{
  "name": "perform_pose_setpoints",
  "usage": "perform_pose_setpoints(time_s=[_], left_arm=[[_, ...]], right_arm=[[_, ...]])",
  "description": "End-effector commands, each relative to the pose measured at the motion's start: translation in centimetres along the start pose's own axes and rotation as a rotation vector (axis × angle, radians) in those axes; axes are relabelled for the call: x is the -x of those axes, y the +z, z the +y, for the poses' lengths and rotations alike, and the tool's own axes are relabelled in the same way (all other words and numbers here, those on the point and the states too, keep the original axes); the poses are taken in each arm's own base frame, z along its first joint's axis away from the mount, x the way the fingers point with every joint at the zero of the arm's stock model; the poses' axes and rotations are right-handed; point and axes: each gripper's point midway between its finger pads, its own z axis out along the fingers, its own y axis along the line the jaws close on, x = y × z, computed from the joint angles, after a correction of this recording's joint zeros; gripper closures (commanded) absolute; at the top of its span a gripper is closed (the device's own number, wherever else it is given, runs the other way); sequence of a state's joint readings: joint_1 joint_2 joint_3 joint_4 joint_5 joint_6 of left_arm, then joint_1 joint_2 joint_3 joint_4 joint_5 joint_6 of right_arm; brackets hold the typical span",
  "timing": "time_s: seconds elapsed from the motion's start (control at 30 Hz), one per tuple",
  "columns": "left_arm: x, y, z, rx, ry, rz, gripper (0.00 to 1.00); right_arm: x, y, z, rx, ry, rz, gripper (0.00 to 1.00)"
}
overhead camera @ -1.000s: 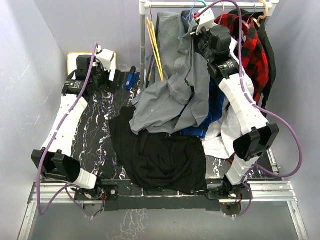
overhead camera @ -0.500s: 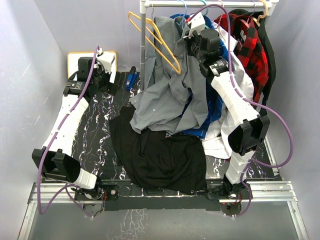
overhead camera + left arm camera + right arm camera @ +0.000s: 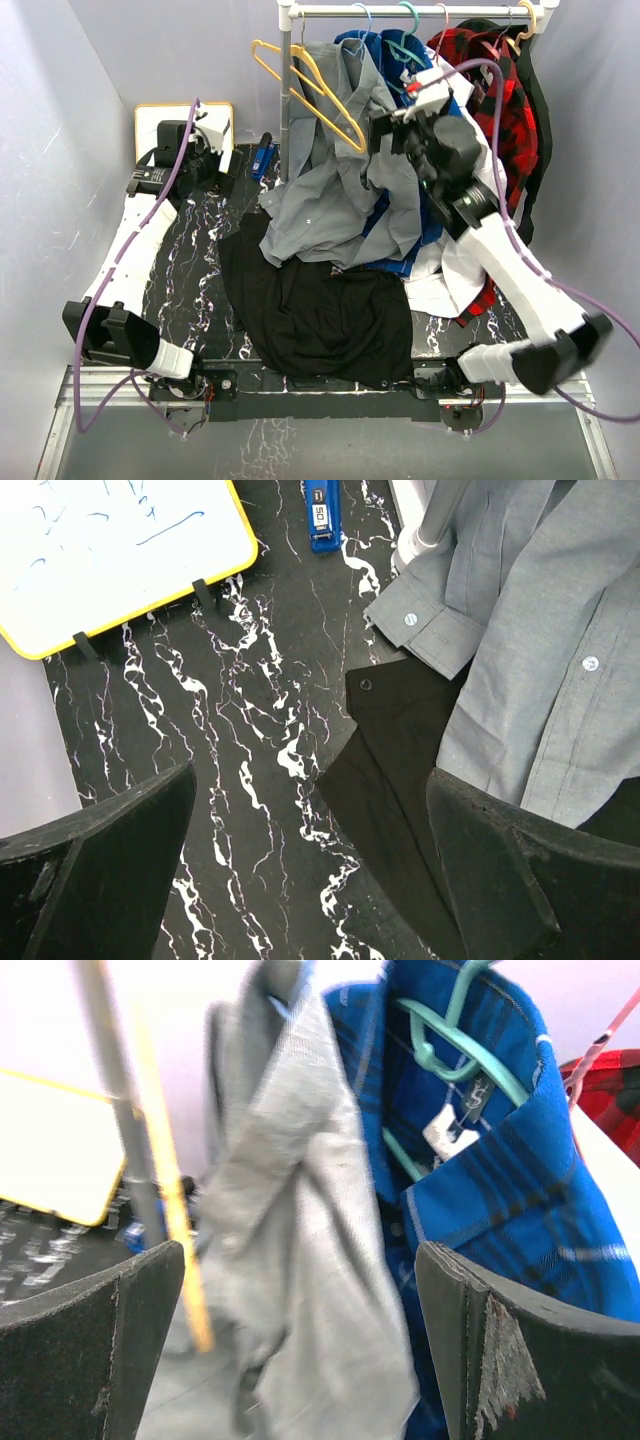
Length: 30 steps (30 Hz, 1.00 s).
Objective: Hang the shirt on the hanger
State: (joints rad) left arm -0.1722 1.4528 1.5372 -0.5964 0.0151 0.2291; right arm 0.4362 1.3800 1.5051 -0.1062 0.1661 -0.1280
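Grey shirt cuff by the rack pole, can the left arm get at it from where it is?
Probably yes. The grey shirt's cuff lies uncovered on the table just ahead of the open left tool, with nothing standing between them.

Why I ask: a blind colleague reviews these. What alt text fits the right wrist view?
The grey shirt hangs, blurred, in front of the open right gripper, which holds nothing. Right of it a blue plaid shirt hangs on a teal hanger; left of it are a yellow hanger and a grey pole.
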Motion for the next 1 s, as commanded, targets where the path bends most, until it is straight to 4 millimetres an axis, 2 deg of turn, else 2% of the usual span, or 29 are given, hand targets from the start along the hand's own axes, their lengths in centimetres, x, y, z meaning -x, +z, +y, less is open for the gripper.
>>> perform_pose_setpoints(time_s=[0.0,0.1,0.17,0.23,0.33,0.4,0.47,0.57,0.63,0.73,0.8,0.97], left_arm=[[0.0,-3.9,0.1,0.016,0.029,-0.032,0.02],[-0.9,-5.5,0.2,0.022,0.066,-0.019,0.02],[-1.7,-6.7,0.0,0.016,0.088,-0.009,0.02],[-2.7,-7.9,-0.1,0.018,0.102,-0.005,0.02],[-4.1,-9.5,-0.4,0.008,0.092,-0.004,0.02],[-5.0,-10.3,-0.2,0.009,0.061,-0.005,0.02],[-5.8,-10.9,-0.1,0.014,0.012,-0.007,0.02],[-7.0,-11.4,0.2,0.033,-0.085,-0.014,0.02],[-7.9,-11.4,1.1,0.089,-0.189,-0.013,0.02],[-9.8,-11.2,3.2,0.218,-0.343,0.011,0.02],[-11.1,-11.2,3.9,0.253,-0.400,0.014,0.02],[-15.0,-10.3,3.5,0.243,-0.456,0.059,0.02]], right_arm=[[3.8,-6.0,2.1,0.019,0.144,-0.126,0.02],[1.1,-9.1,6.4,0.159,0.226,-0.024,0.02],[-1.6,-10.8,8.5,0.201,0.340,0.077,0.02],[-6.1,-12.3,10.4,0.201,0.425,0.231,0.02],[-13.4,-15.0,12.2,0.084,0.472,0.468,0.02],[-16.8,-17.6,13.9,0.038,0.449,0.567,0.02],[-18.9,-19.6,15.4,0.034,0.427,0.594,0.02],[-21.2,-21.2,16.1,0.020,0.467,0.609,0.02],[-21.9,-21.6,16.7,0.062,0.491,0.606,0.02],[-22.2,-21.9,16.3,0.071,0.531,0.571,0.02],[-22.1,-22.2,16.3,0.105,0.518,0.560,0.02],[-23.3,-23.5,16.4,0.178,0.440,0.605,0.02]])
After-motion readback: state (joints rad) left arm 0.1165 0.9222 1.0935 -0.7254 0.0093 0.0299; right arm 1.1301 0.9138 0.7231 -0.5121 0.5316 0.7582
